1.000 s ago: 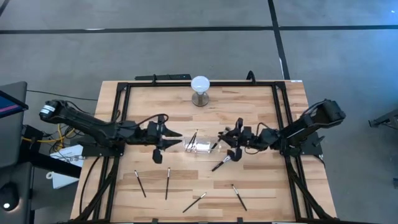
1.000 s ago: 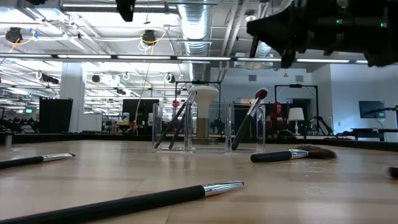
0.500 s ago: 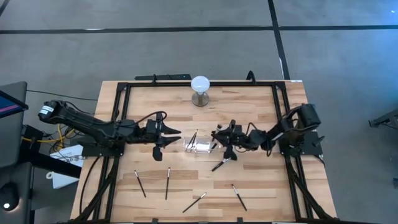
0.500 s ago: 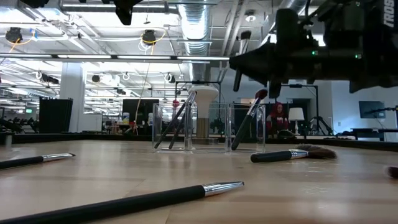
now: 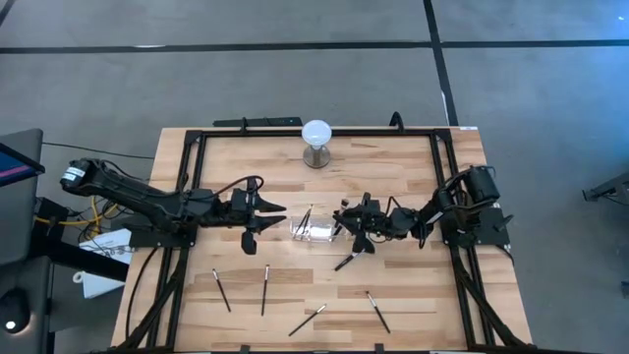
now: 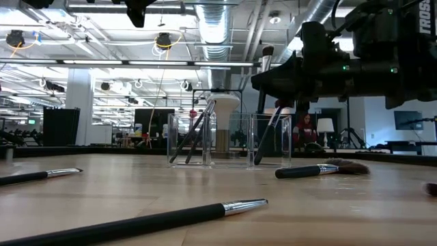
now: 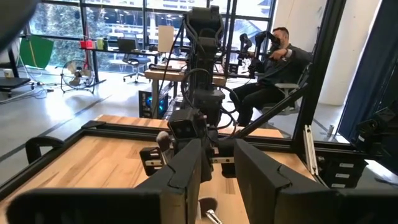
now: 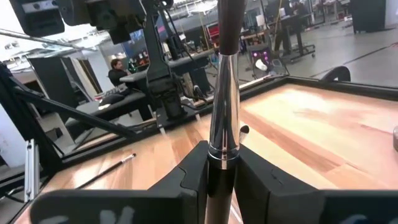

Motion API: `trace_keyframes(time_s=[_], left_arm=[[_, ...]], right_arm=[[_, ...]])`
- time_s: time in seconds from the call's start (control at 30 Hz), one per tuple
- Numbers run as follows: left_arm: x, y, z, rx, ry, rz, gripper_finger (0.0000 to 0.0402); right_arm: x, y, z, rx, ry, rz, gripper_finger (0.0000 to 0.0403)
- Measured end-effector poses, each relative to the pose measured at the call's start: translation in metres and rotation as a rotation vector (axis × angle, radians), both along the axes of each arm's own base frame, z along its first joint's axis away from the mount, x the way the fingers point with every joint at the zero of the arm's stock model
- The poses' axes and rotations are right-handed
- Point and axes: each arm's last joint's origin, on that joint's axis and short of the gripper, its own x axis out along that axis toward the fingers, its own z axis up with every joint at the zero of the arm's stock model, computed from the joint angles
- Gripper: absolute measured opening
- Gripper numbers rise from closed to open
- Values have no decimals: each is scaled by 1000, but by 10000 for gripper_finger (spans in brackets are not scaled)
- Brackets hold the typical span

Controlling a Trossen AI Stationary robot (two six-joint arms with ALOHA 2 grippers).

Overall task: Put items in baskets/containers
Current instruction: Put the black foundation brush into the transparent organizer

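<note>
The clear holder stands mid-table, and in the low view the holder has several brushes leaning inside it. My right gripper hovers at the holder's right end, shut on a slim brush that stands upright. My left gripper is open and hangs just left of the holder, touching nothing. A fan-headed brush lies on the table near the holder. Several more brushes lie flat toward the near edge. My right gripper pinches the brush between its two fingers just below the silver ferrule. The fingers come level from the table's right, across the handle. The brush is lifted clear and upright, its head pointing up above the holder's right end.
A white globe on a metal base stands near the far edge. A black frame runs around the table. Bare wood lies between the holder and the loose brushes near the near edge. A person sits in the room beyond.
My right gripper has moved toward the table's left and a little down, carrying the upright brush from right of the holder to above its right end. My left gripper has kept still.
</note>
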Motion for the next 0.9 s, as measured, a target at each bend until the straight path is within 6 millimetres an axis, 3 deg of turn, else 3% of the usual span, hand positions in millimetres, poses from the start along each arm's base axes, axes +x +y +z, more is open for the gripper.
trace_keyframes(time_s=[0.57, 0.9], left_arm=[[0, 0, 0, 0, 1, 0, 93], [0, 0, 0, 0, 1, -1, 93]], right_arm=[[0, 0, -5, -12, 55, -1, 61], [-3, 7, 8, -89, 8, 60, 71]])
